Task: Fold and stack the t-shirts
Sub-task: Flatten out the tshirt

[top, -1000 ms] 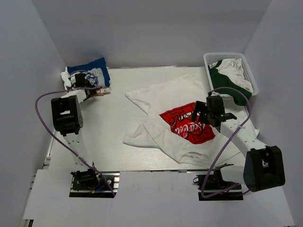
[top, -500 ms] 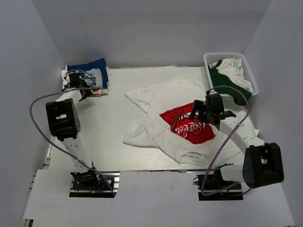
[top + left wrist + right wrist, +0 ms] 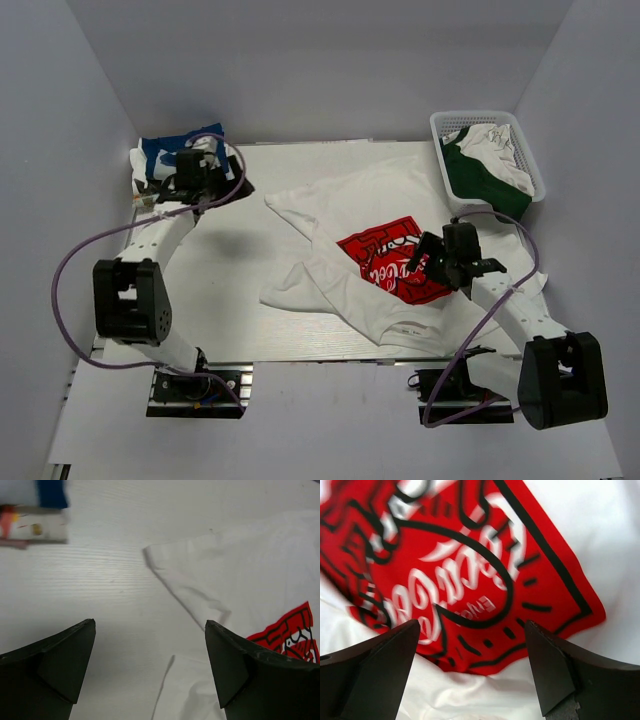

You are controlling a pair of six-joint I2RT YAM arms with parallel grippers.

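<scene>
Presently the left gripper point(image 3: 150, 622) stands wide with nothing between its fingers, and only bare table point(image 3: 100, 580) lies beneath it. Just ahead of it and to its right lies a pointed corner of the white t-shirt point(image 3: 250, 575), its hem running diagonally under the right finger. Ahead and to its left sits the blue t-shirt point(image 3: 165, 152), folded at the table's far corner and close to the side wall. Open table runs between that shirt and the white hem.

The right gripper point(image 3: 472, 625) is likewise spread wide and empty, low over the red logo panel point(image 3: 470, 555). Whether the fingertips touch the cloth cannot be told. The panel's lower edge lies just ahead of the tips, with rumpled white cloth around it on every side. Beyond this arm, against the far right wall, a white basket point(image 3: 530, 165) holds green and white cloth, well apart from the gripper.
</scene>
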